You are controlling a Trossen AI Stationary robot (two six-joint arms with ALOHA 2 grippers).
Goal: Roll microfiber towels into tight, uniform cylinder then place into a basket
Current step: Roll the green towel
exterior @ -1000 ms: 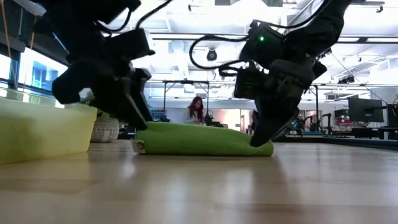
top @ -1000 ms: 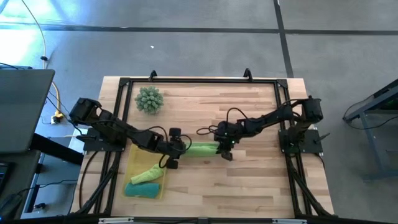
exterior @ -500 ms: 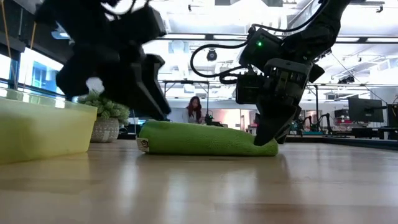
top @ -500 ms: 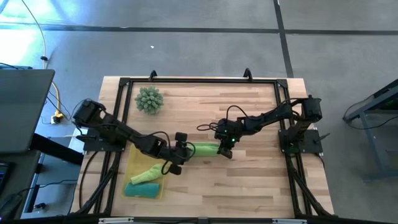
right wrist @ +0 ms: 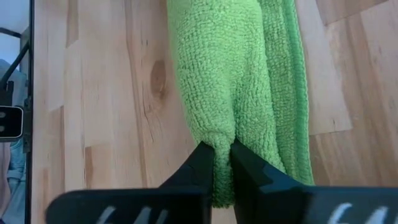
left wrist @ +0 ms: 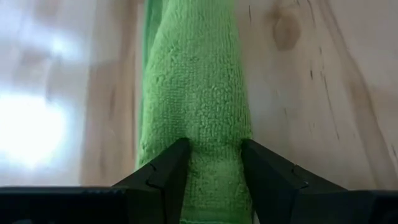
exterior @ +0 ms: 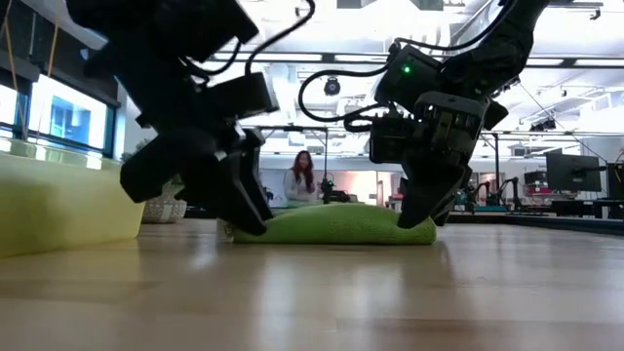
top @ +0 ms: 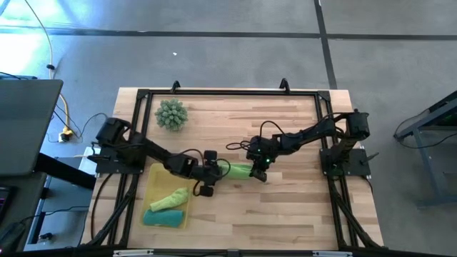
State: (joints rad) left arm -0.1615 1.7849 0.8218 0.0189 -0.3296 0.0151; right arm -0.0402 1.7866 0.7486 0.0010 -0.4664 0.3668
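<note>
The left tool (top: 214, 171) straddles one end of the rolled lime towel (top: 235, 170) at mid-counter (top: 285, 214); the right tool (top: 258, 170) pinches the other end, its fingers nearly together on a fold. No writing is legible. The yellow basket (top: 153, 191), at the towel's 8 o'clock, holds a lime and a teal towel (top: 164, 218). A spiky ball (top: 171, 114) sits at 11 o'clock. Since a second ago, the left tool has slid inward along the roll.
</note>
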